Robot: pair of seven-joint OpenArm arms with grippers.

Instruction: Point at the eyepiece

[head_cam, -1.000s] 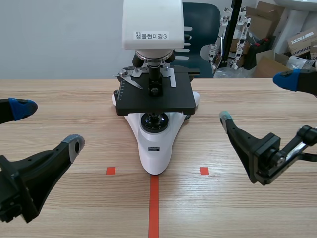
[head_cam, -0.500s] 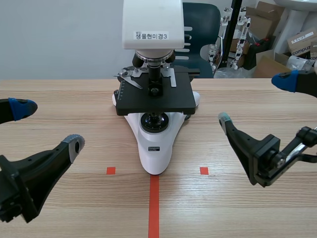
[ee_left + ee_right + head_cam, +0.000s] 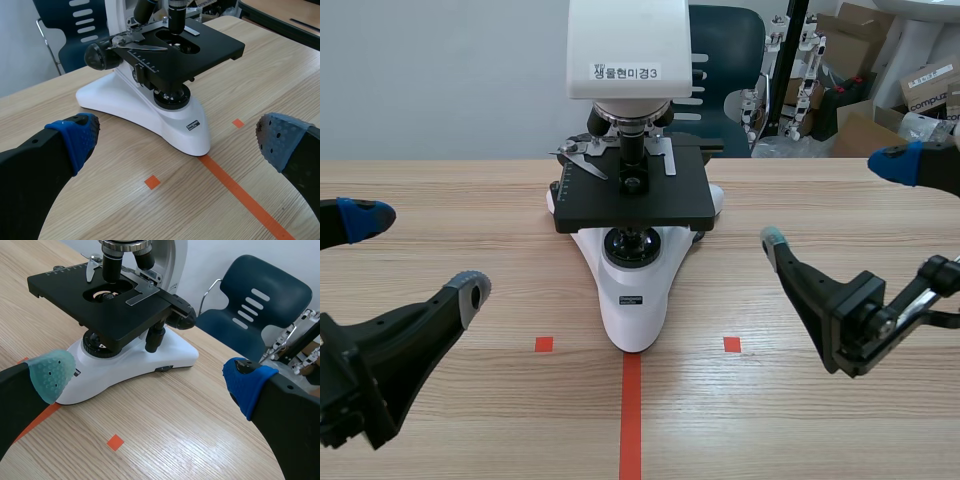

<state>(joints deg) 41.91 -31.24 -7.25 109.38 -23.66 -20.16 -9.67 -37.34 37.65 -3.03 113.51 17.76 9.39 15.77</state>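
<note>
So the microscope (image 3: 632, 200) is sitting in the middle of the wooden table (image 3: 440, 190), white foot toward the robot, with the tip of that foot touching the end of the red tape line (image 3: 631, 415). Its black stage (image 3: 635, 195) is level, with a lens (image 3: 632, 150) pointing straight down at it. The white head (image 3: 626, 40) above has a printed label. The eyepiece itself can't be made out: the head runs out of view at the top, and neither wrist view reaches that high.

Both arms are low and well apart from the microscope. The left gripper (image 3: 417, 254) is off to the left of the base, fingers spread wide with nothing between them. From its own camera the white foot lies just ahead of the gap. The right gripper (image 3: 836, 200) is over on the right side, also spread wide and holding nothing, with the stage and a black focus knob (image 3: 182, 320) ahead of it.

Behind the table there's a dark blue chair (image 3: 725, 40) and some cardboard boxes (image 3: 880, 60).
</note>
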